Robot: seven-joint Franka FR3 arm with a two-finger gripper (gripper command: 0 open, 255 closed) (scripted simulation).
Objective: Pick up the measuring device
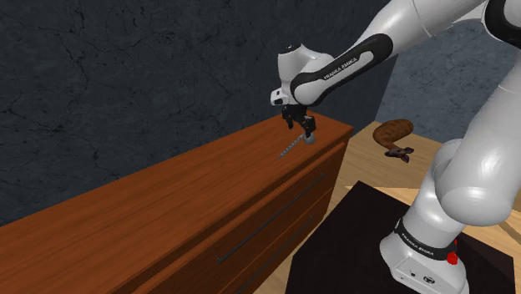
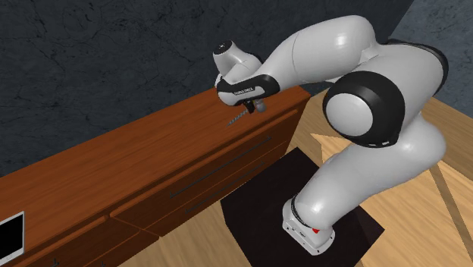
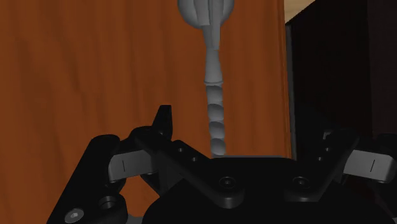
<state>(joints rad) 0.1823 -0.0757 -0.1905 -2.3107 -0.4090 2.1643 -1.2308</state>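
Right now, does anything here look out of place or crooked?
Two things. The grey measuring device slants at the far end of the dresser, its upper end at the gripper, lying flat. And a brown lump lies on the wooden floor beyond the dresser; what it is I cannot tell.

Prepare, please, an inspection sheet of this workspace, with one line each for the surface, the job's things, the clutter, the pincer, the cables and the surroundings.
Surface: brown wooden dresser top.
Job's things: thin grey measuring device, slanted over the dresser's far end, with one end at the pincer; it rests on the wood.
Clutter: brown object on the floor beyond the dresser.
Pincer: black pincer at the device's upper end; the grip cannot be judged.
Cables: nothing seen.
Surroundings: dark cracked wall, light wooden floor, black stand under the arm.
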